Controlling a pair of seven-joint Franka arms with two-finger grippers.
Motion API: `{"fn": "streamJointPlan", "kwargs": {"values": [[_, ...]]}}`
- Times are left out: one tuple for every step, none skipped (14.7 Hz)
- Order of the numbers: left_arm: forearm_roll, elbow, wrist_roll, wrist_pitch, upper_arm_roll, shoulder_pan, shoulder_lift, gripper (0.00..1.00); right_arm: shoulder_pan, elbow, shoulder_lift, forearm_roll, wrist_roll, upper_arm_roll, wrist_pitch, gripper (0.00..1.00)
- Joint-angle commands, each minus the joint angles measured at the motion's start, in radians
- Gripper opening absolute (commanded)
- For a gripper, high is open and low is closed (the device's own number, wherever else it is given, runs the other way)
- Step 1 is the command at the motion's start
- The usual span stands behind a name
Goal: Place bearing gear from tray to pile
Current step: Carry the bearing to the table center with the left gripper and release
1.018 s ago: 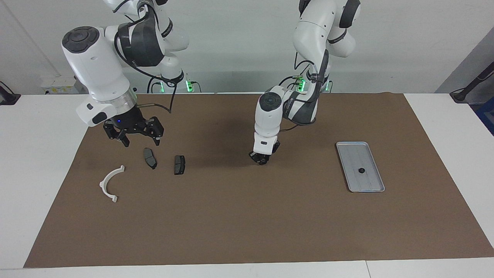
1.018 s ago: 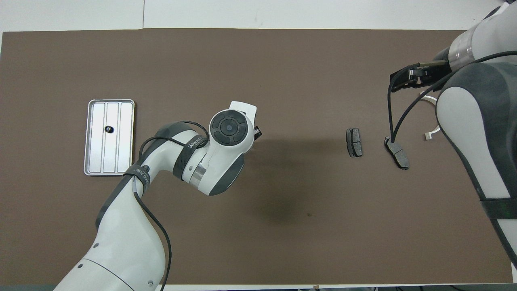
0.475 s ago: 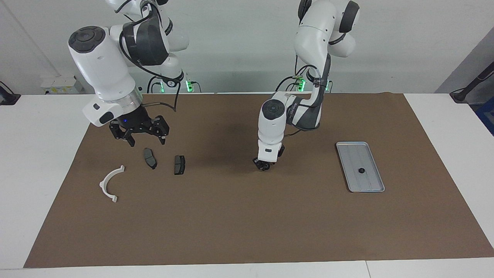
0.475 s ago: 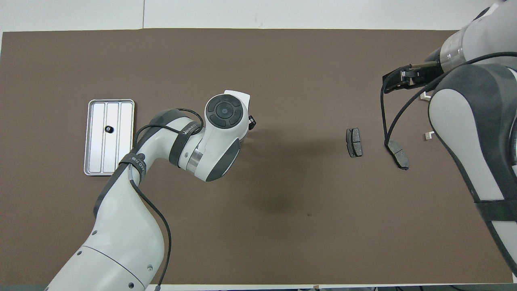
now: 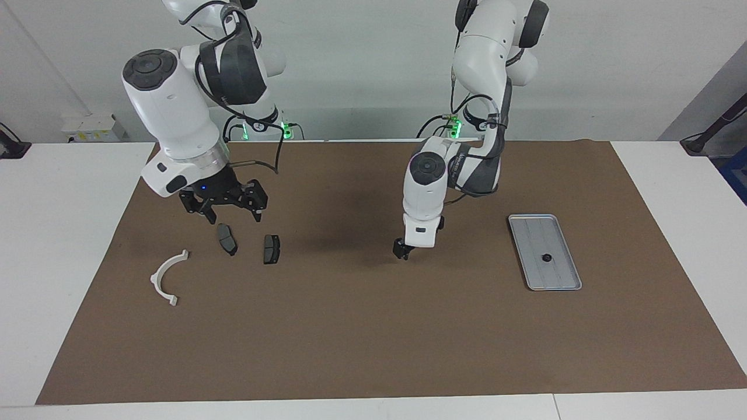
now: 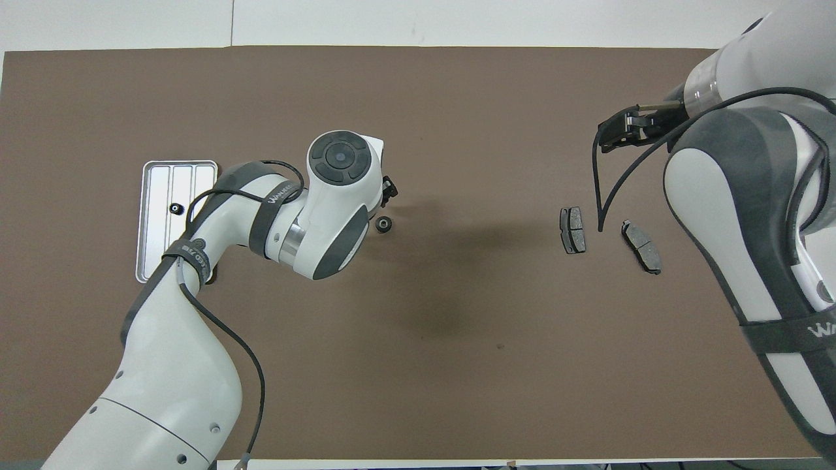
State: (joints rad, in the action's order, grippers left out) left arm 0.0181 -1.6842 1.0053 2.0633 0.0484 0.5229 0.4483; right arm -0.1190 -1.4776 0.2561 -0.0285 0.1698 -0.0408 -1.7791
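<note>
One bearing gear [image 6: 383, 225] free beside left end effector [image 5: 402, 252], opening unclear; right end effector [image 5: 233, 217] spread, empty, over pile [image 5: 226, 239]

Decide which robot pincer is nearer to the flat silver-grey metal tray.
Left. The left pincer hangs over the brown mat beside the flat silver-grey metal tray; the right pincer hovers over the dark pads at the right arm's end.

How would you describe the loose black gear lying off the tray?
On the brown mat, look near the middle, by the left gripper. The small round black gear lies there on bare mat, unlike its twin, which sits in the silver tray.
</note>
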Motion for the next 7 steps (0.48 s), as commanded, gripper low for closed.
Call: {"fn": "streamJointPlan", "kwargs": {"values": [[0.011, -0.023, -0.115, -0.034, -0.010, -0.099, -0.042, 1.00, -0.025, 0.020, 0.041, -0.016, 0.063, 0.001, -0.028, 1.00], [0.011, -0.040, -0.172, -0.035, -0.012, -0.139, -0.058, 1.00, -0.037, 0.020, 0.045, -0.016, 0.079, -0.002, -0.043, 1.00], [0.011, -0.058, -0.230, -0.037, -0.010, -0.179, -0.083, 1.00, -0.059, 0.022, 0.055, -0.016, 0.088, 0.004, -0.046, 1.00], [0.009, -0.089, -0.299, -0.038, -0.012, -0.231, -0.114, 0.99, -0.088, 0.023, 0.069, -0.016, 0.111, 0.007, -0.045, 1.00], [0.006, -0.110, -0.371, -0.038, -0.012, -0.282, -0.140, 0.98, -0.122, 0.028, 0.074, -0.016, 0.143, 0.022, -0.046, 1.00], [0.005, -0.123, -0.436, -0.037, -0.013, -0.329, -0.152, 0.96, -0.166, 0.031, 0.080, -0.014, 0.166, 0.036, -0.051, 1.00], [0.003, -0.132, -0.503, -0.026, -0.013, -0.374, -0.154, 0.95, -0.201, 0.051, 0.095, -0.014, 0.171, 0.042, -0.058, 1.00]]}}
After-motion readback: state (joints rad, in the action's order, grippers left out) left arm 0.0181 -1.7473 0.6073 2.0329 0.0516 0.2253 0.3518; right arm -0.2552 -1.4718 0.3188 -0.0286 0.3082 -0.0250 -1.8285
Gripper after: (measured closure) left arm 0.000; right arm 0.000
